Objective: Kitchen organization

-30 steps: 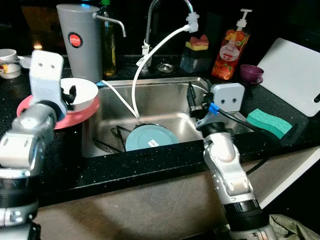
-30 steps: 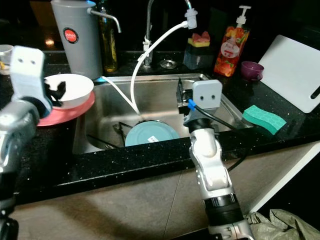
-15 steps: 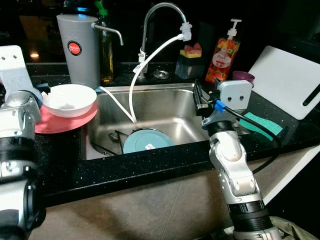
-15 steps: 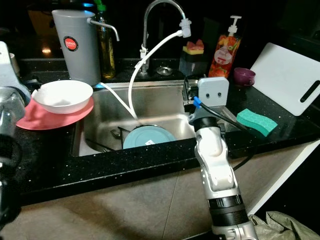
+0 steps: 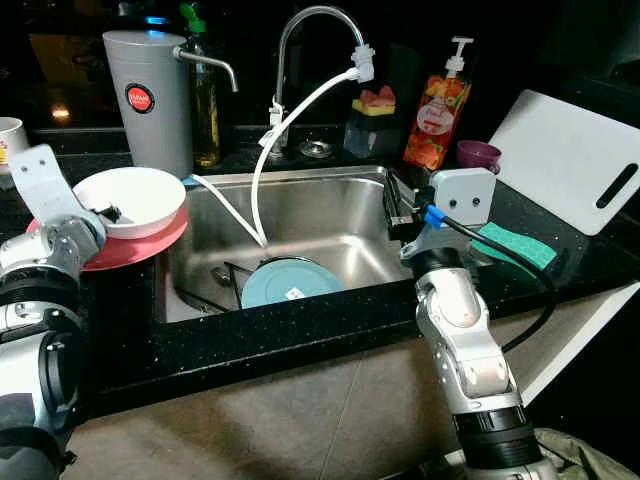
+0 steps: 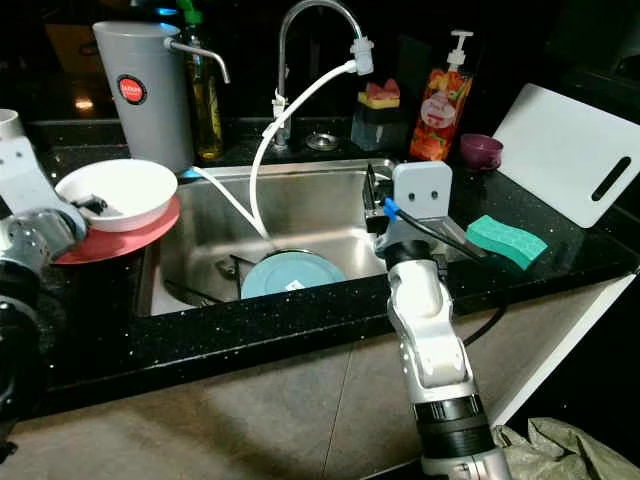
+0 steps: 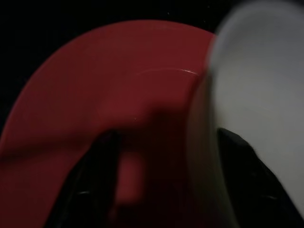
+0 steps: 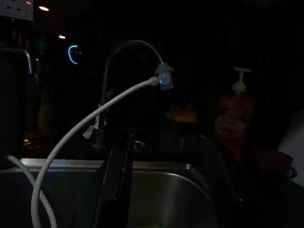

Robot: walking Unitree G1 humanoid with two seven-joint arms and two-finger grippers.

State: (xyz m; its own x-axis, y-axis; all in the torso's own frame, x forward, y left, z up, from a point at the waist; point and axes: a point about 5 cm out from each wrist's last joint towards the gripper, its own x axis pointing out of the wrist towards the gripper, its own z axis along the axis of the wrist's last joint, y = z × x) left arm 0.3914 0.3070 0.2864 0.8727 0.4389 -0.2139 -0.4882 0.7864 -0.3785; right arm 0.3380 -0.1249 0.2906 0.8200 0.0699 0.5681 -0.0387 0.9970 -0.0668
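White bowl (image 5: 132, 198) on the red plate (image 5: 140, 243) could tip off the tabletop (image 5: 250, 335) if the left pincer (image 5: 105, 212), fingers spread astride its rim, drags carelessly.

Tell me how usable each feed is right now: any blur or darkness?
Left eye view and right eye view: sharp, lit counter, dark background. Left wrist view: dim, blurred close-up of the red plate and white bowl. Right wrist view: very dark, but the faucet, white hose and sink can be made out.
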